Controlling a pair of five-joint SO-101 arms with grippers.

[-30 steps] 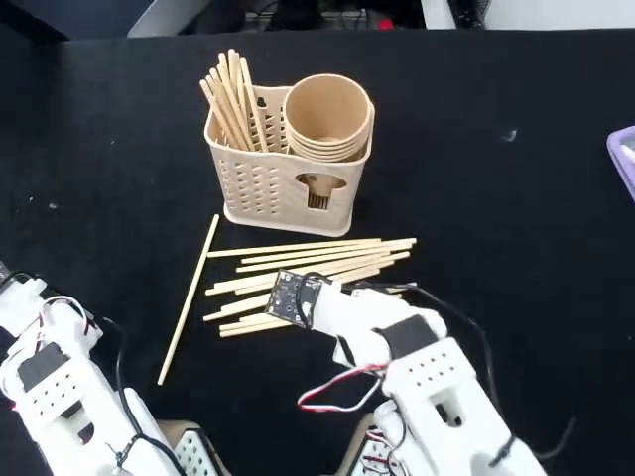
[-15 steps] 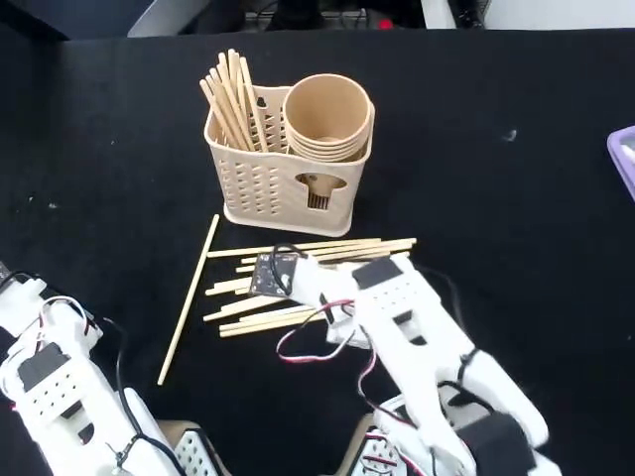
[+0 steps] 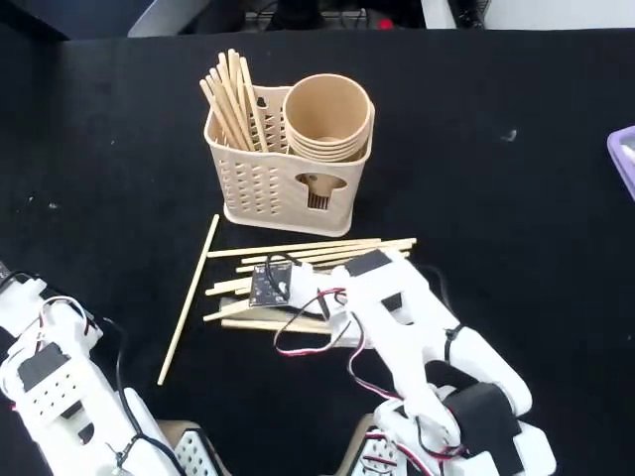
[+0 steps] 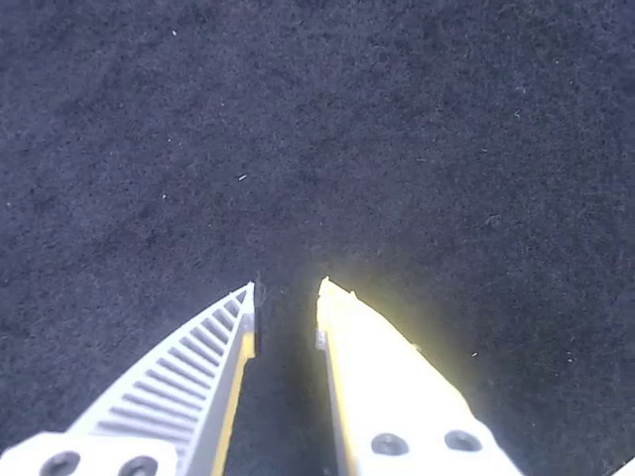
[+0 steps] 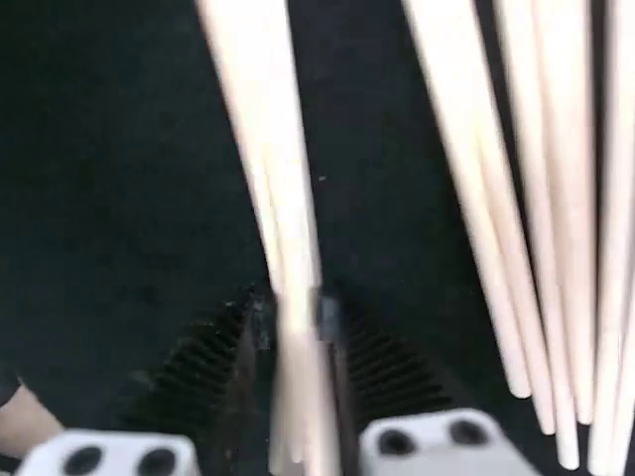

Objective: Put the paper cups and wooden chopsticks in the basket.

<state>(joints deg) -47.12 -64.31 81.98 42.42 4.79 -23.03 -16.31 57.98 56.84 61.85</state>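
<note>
R gripper [image 5: 293,302] is clamping a few chopsticks [image 5: 283,178] from the loose pile, just in front of basket [image 3: 268,188] holding cups [image 3: 327,114] & more sticks; L gripper [image 4: 286,290] is hanging, jaws a crack apart, over bare cloth [image 4: 397,119]

Black cloth-covered tabletop [image 3: 516,198] takes up nearly the whole high view, w/ a few pale specks on it, e.g. one [image 3: 509,135] toward the far right; up close in the left wrist view the same fabric [image 4: 397,119] looks fuzzy w/ tiny light flecks. Purple object [image 3: 623,159] pokes in at the right edge, cut off, can't tell what it is. Beyond the far edge: slanted grey panel [image 3: 174,18] at left, white surface [image 3: 556,12] at right, dark clutter btwn them.
</note>
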